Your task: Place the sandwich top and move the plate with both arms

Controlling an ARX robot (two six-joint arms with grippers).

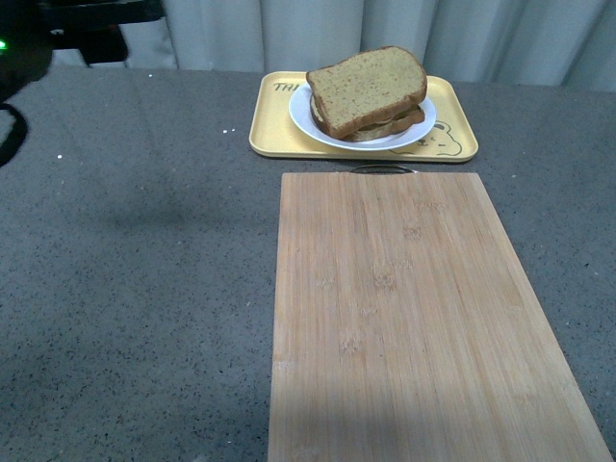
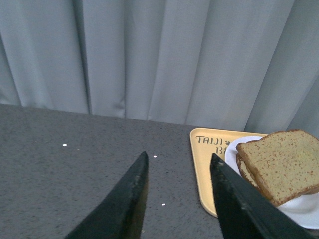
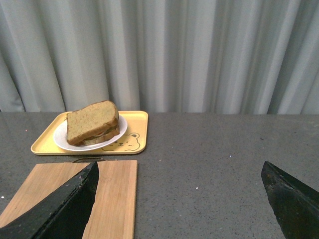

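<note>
A grey speckled counter (image 1: 135, 289) runs back to a wall of pale grey curtains (image 3: 164, 50). On it lie one long wooden cutting board (image 1: 414, 318) and, just beyond its far end, one yellow tray (image 1: 269, 125). The tray carries one white plate (image 1: 300, 114), where the sandwich top (image 1: 368, 85) sits on a second slice. Left gripper (image 2: 178, 160) and right gripper (image 3: 179, 172) each have released fingers, holding nothing.

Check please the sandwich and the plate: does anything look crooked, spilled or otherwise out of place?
Only a small thing: the sandwich top sits turned and shifted on the slice below, so the edges do not line up. The plate rests flat on the yellow tray. Nothing looks spilled or damaged, and the wooden board is bare.
</note>
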